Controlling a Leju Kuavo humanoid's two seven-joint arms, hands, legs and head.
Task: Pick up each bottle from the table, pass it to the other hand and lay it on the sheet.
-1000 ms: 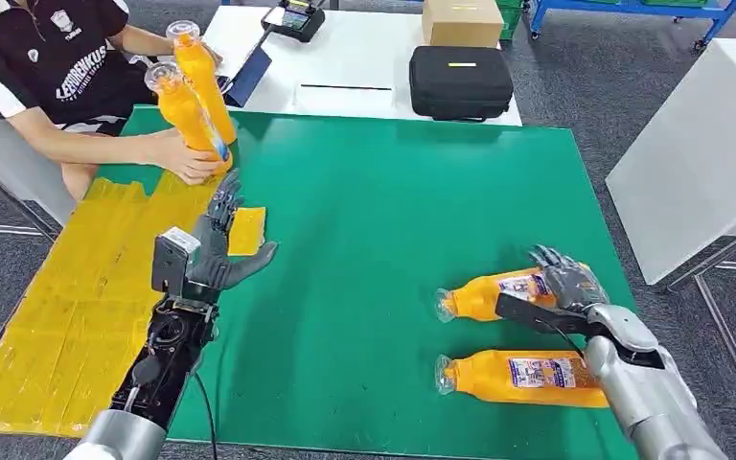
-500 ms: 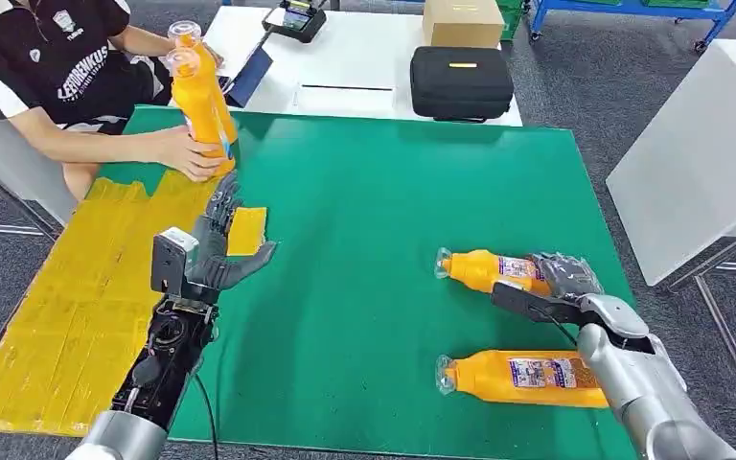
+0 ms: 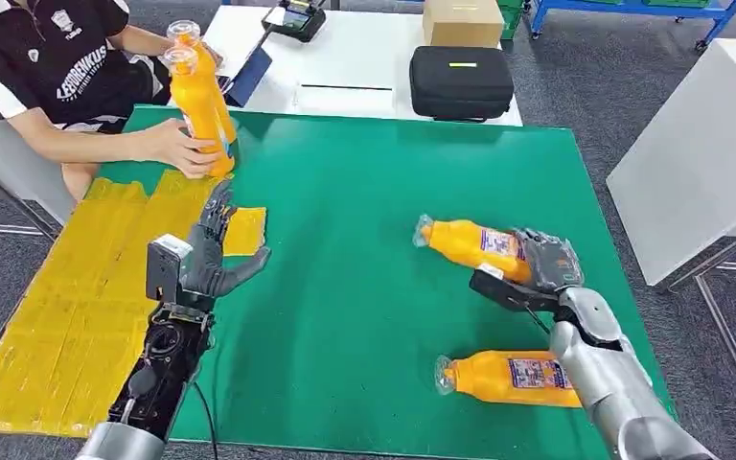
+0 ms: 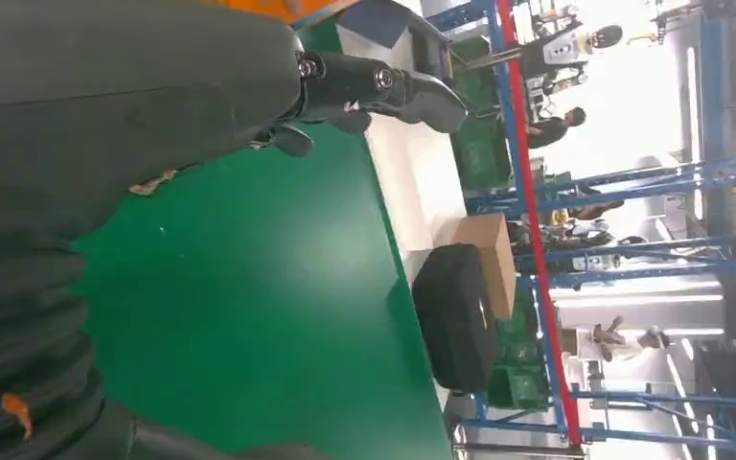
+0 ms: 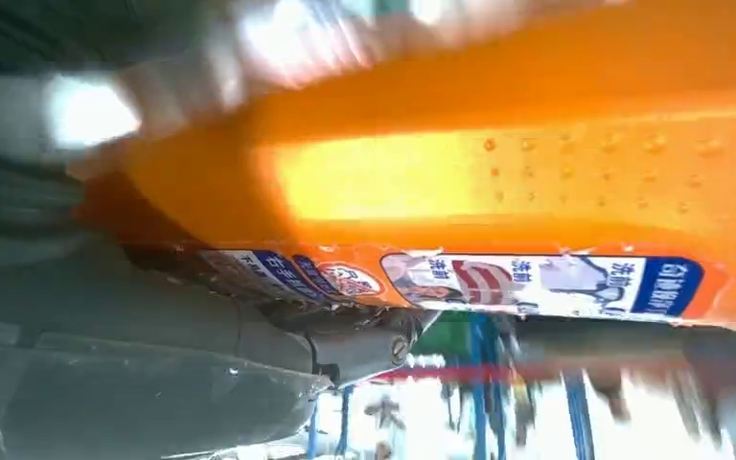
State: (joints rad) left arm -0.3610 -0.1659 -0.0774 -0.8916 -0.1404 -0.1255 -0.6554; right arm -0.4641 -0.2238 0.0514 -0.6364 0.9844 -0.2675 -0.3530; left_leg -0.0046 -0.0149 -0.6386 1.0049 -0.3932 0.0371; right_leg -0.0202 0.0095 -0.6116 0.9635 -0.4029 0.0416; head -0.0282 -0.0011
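An orange bottle (image 3: 470, 244) is gripped at its labelled base end by the right hand (image 3: 543, 268), with the fingers wrapped over the label and the thumb below it. The bottle is held lifted over the right part of the green mat (image 3: 364, 211). Its long axis is roughly level and slightly tilted, and its clear cap is pointed toward the robot's left and a little away from the robot. In the right wrist view the same bottle (image 5: 498, 163) is seen close up, orange with a printed label band, pressed against the grey thumb (image 5: 249, 335); the liquid inside is orange.

A second bottle (image 3: 508, 376) is laid flat on the mat nearer the robot, just beside the right forearm. Its long axis is set across the mat and its cap is pointed toward the robot's left.

The left hand (image 3: 213, 254) is held open and empty, fingers spread and pointed away from the robot, over the edge where the mat is met by the yellow sheet (image 3: 67, 307). In the left wrist view its dark fingers (image 4: 383, 91) are seen extended above the mat.

Two more bottles (image 3: 199, 96) are held upright together at the far left corner of the mat by a person's hand (image 3: 174, 149). On the white table (image 3: 364, 57) beyond the mat, a black case (image 3: 460, 81) and a cardboard box (image 3: 462, 21) are placed.
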